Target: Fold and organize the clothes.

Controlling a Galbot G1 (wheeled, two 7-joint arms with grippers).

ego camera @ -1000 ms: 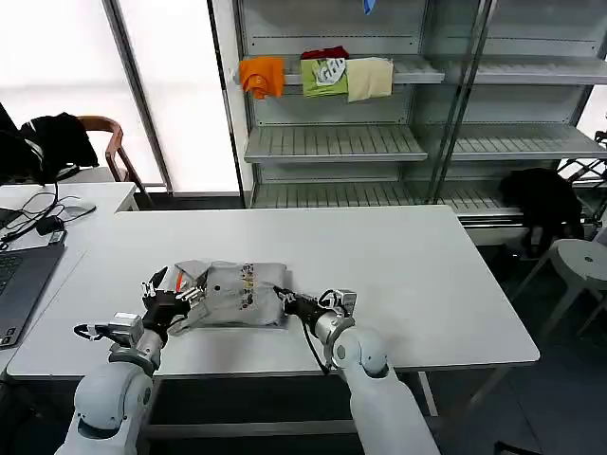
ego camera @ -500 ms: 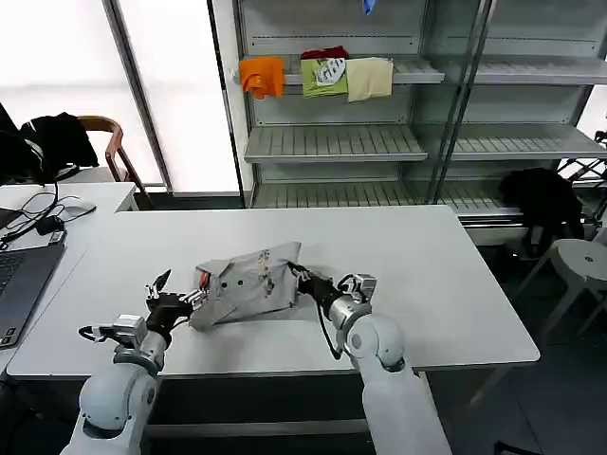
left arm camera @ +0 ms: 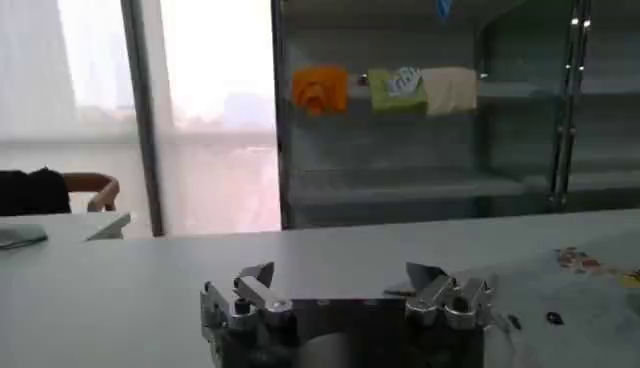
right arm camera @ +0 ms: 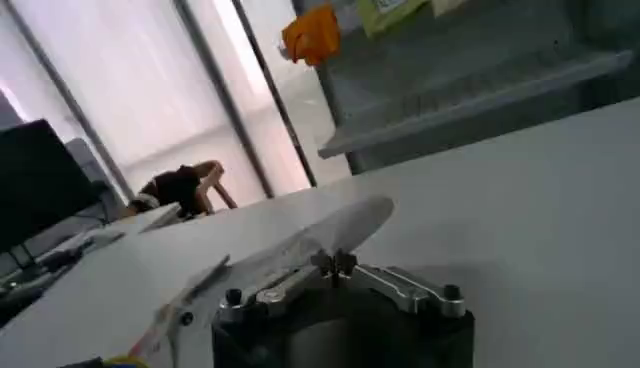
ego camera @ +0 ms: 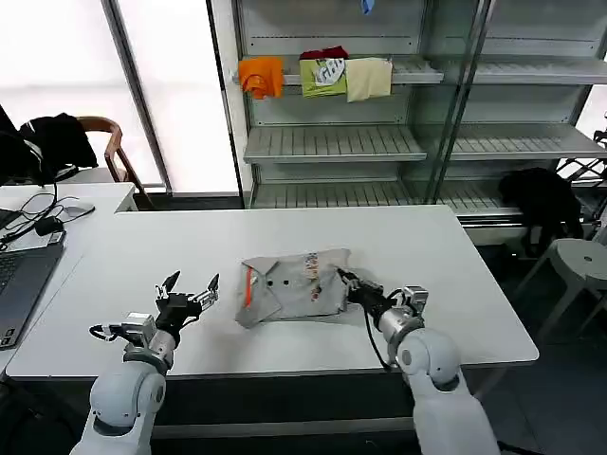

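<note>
A folded light grey shirt [ego camera: 296, 282] lies on the white table [ego camera: 455, 284], with an orange strip and buttons at its left end and a small multicoloured print near its top. My right gripper [ego camera: 343, 279] is shut on the shirt's right edge; in the right wrist view the closed fingertips [right arm camera: 334, 262] pinch a raised flap of the grey shirt [right arm camera: 300, 240]. My left gripper [ego camera: 193, 285] is open, a short way left of the shirt, touching nothing. In the left wrist view its fingers [left arm camera: 255, 283] stand wide apart, with the shirt [left arm camera: 590, 280] off to one side.
A laptop [ego camera: 24, 280] and cables sit at the table's left end. Metal shelves [ego camera: 379, 142] behind hold orange, green and cream garments [ego camera: 318, 74]. A chair with a black garment [ego camera: 57, 142] stands back left, a white stool [ego camera: 579, 265] at the right.
My right gripper has dragged the shirt to the right along the table. My left gripper has let go of the shirt's left end and now stands open apart from it.
</note>
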